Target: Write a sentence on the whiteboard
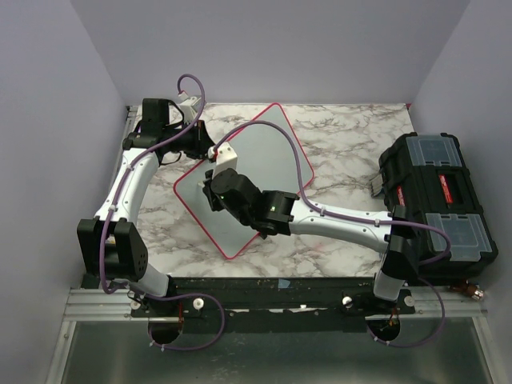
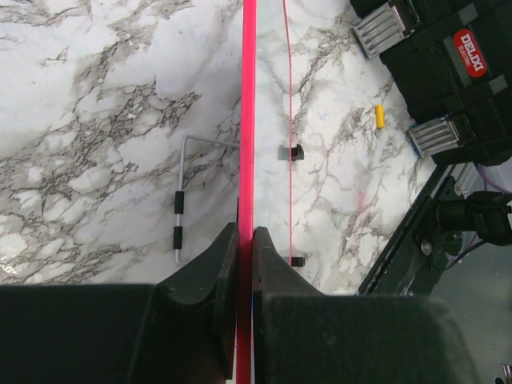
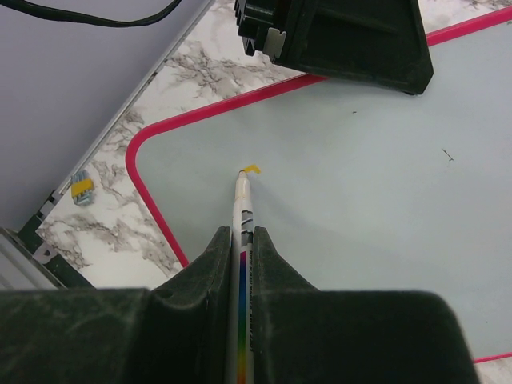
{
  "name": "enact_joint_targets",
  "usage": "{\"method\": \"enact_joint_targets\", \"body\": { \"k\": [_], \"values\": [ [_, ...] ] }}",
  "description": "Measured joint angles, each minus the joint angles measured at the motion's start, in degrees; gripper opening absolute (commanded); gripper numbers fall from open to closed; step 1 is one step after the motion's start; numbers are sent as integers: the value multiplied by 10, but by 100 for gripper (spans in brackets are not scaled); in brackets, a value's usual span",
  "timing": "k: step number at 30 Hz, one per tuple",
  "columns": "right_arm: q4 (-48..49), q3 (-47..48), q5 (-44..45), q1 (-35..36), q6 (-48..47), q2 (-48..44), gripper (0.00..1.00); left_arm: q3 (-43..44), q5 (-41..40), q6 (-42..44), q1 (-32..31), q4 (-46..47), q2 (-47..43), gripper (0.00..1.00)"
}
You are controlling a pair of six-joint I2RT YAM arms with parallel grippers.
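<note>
The whiteboard (image 1: 268, 152) stands cornerwise at a slant on the marble table, pale grey with a red-pink rim (image 3: 152, 200). My left gripper (image 2: 246, 234) is shut on the rim (image 2: 249, 120), which runs edge-on between its fingers. It also shows at the board's far edge as the left gripper (image 3: 336, 40). My right gripper (image 3: 242, 234) is shut on a white marker (image 3: 242, 210) with a rainbow stripe, near the board's left corner. The marker tip touches the board. Of the sentence, one short yellow stroke (image 3: 253, 168) shows at the tip.
A black toolbox (image 1: 436, 200) stands at the table's right edge, also seen as the toolbox (image 2: 448, 64) with metal latches. A small yellow cap (image 2: 379, 116) lies beside it. A bent wire rod (image 2: 182, 200) lies on the marble. Purple walls close in the left and back.
</note>
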Motion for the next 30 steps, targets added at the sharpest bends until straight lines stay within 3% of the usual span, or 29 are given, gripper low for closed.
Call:
{"method": "enact_joint_targets", "body": {
  "k": [30],
  "values": [
    [-17, -42, 21, 7, 11, -10, 1, 0, -11, 12, -3, 2, 0, 0]
  ]
}}
